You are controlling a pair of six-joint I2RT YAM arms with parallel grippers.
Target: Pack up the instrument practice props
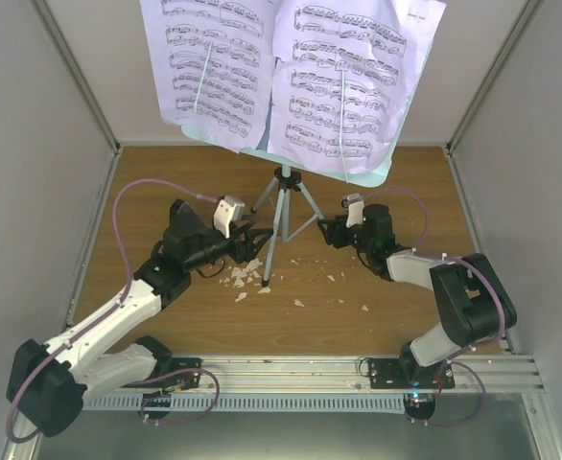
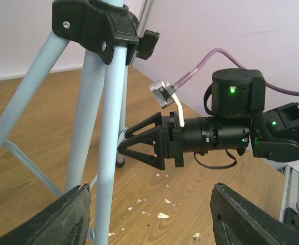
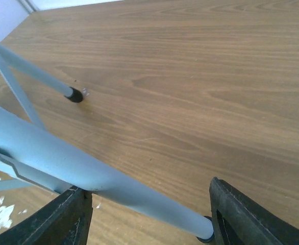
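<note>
Light blue tripod music stand (image 1: 283, 206) stood upright at the back-centre of the brown wood-grain tabletop (image 1: 377, 326), legs spread. Pale lilac printed sheet-music pages (image 1: 343, 86) lay open across its desk and covered nearly all of it. Only a thin light blue strip of desk showed along the lower edge.

Left gripper (image 1: 258, 240) sat well above the tabletop at the tripod's front leg, pointing right. In the left wrist view its fingers (image 2: 63, 217) were spread wide. A blue leg tube (image 2: 108, 127) ran just inside the finger at picture left. Couldn't tell if it touched. Nothing gripped. The black plastic hub (image 2: 96, 25) joining the legs was at the top of that view.

Right gripper (image 1: 325, 230) sat low on the opposite side at the right leg, pointing left, facing the left gripper across the tripod. In the right wrist view its jaws were also wide apart. The leg tube (image 3: 88, 173) crossed diagonally between them, close against the finger at picture left. Not clamped. That leg's black rubber foot (image 3: 205, 236) rested on the wood just beside the other finger. A second foot (image 3: 75, 95) was farther off.

Small white crumbs (image 1: 247, 276) were scattered on the wood in front of the tripod, between the arms, densest just beside the left gripper.
</note>
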